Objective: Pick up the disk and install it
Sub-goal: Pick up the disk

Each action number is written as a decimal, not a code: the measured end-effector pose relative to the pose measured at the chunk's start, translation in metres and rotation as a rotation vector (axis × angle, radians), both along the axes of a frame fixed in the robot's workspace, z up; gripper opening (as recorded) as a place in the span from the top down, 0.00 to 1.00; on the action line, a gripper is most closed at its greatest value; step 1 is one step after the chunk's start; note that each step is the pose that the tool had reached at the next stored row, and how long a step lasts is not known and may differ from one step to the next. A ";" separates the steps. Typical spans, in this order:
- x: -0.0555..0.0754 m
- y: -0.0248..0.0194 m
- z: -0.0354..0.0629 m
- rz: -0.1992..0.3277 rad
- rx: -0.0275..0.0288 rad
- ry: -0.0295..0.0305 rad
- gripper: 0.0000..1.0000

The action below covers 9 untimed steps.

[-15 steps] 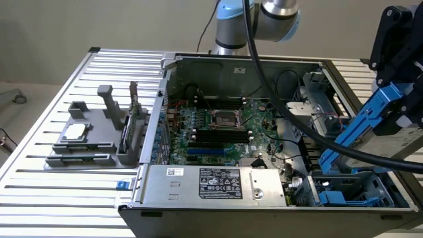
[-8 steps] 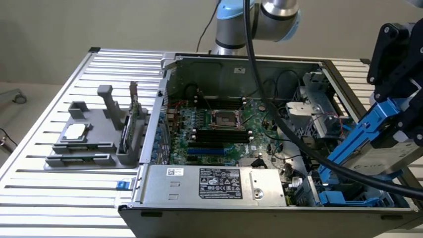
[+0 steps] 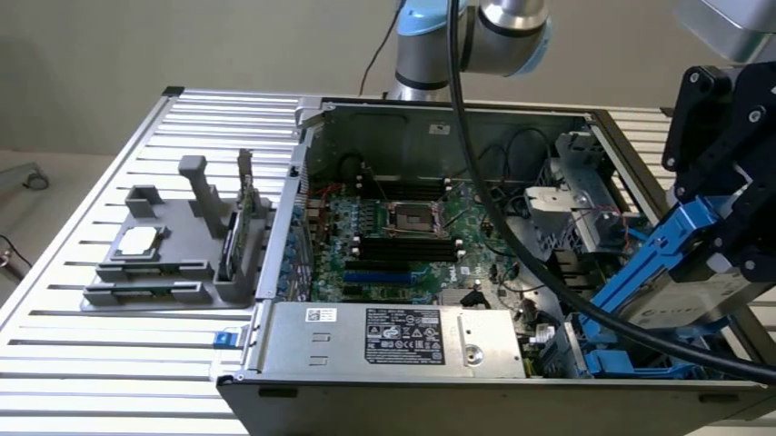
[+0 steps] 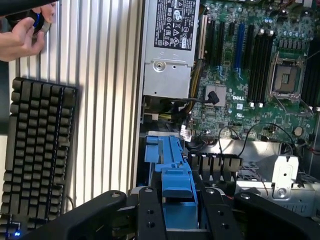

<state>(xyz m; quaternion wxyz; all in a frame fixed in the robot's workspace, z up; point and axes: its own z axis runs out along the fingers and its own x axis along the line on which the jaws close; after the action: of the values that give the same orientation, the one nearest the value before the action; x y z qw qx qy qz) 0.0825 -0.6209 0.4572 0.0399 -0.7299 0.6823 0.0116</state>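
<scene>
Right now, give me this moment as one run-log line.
hand: shut on disk | disk: tilted, at open computer case edge, exterior view's right | installed: not yet

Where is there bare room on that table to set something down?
Bare slats around the grey holder, and the strip between keyboard and case. Inside the case is crowded, with the disk held over it.
</scene>
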 end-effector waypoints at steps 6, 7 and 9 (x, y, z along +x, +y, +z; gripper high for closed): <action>0.007 0.0010 -0.0070 0.000 -0.0003 -0.0005 0.67; 0.008 0.0010 -0.0078 0.000 -0.0002 -0.0006 0.67; 0.008 0.0009 -0.0087 0.000 0.0000 -0.0006 0.67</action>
<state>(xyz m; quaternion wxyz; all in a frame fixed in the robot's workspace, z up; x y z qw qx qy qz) 0.0902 -0.6200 0.4485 0.0401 -0.7298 0.6824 0.0114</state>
